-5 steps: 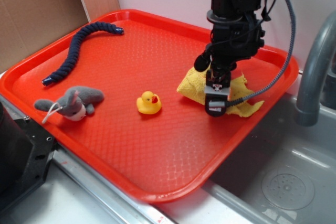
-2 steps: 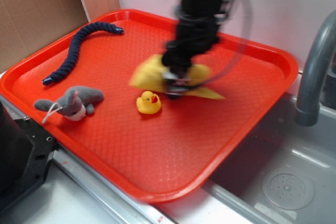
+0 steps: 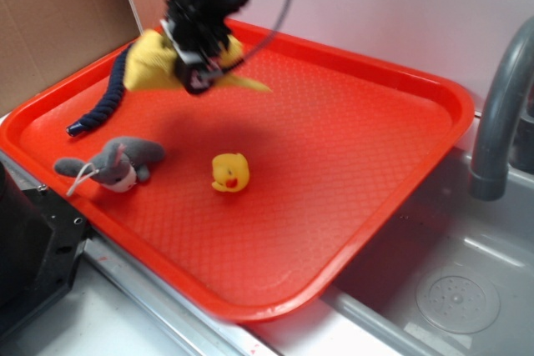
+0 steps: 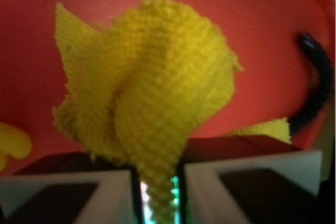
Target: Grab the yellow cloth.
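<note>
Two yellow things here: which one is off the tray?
The yellow cloth, pinched in the claw and hanging above the tray's far left; the yellow duck sits on the tray floor.

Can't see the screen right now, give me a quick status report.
Gripper shut on the yellow cloth, cloth pinched between the fingers. Cloth hanging over the tray's back left. Nothing in the way.
</note>
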`<state>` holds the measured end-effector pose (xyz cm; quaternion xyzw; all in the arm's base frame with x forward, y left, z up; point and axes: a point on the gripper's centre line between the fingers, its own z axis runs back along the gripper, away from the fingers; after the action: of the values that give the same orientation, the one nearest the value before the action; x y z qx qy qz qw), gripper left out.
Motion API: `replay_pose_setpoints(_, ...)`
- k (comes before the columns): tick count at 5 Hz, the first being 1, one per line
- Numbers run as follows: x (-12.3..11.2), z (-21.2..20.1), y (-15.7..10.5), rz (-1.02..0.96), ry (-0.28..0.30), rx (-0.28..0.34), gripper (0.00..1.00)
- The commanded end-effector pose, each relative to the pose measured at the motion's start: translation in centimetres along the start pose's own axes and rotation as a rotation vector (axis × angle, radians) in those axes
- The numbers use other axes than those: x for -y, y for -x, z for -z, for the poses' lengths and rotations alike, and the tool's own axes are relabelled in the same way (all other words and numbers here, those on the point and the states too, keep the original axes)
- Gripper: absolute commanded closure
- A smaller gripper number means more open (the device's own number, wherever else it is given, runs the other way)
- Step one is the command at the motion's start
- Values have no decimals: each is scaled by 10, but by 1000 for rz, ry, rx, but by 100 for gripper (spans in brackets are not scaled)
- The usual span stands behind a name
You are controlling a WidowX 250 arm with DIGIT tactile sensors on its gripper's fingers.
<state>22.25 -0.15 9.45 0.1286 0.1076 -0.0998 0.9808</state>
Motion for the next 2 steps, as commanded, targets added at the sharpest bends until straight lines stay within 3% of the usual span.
replay_pose_setpoints(1,-23,-75,-7,-196,47,250,100)
replay_pose_setpoints(2,-34,-99,-5,-216,93,421,100)
